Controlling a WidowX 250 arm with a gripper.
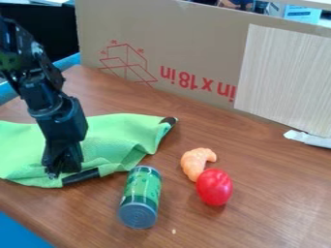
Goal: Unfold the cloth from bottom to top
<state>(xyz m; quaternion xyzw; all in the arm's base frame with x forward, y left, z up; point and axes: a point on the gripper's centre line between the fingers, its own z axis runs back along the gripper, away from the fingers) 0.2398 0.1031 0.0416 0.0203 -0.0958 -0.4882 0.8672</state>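
The black gripper [63,169] hangs at the left, its tips low over the front part of the green cloth [116,140], just left of a black patch at the cloth's near edge. The cloth lies rumpled on the left side of the table, with another black patch at its far right corner. Part of it is hidden behind the arm. Whether the gripper holds any fabric cannot be told.
A green can [141,196] lies near the cloth's front right edge. Right of it are an orange croissant-shaped piece [196,162] and a red tomato-like object [214,187]. A cardboard wall [174,48] stands along the back of the brown table [271,193].
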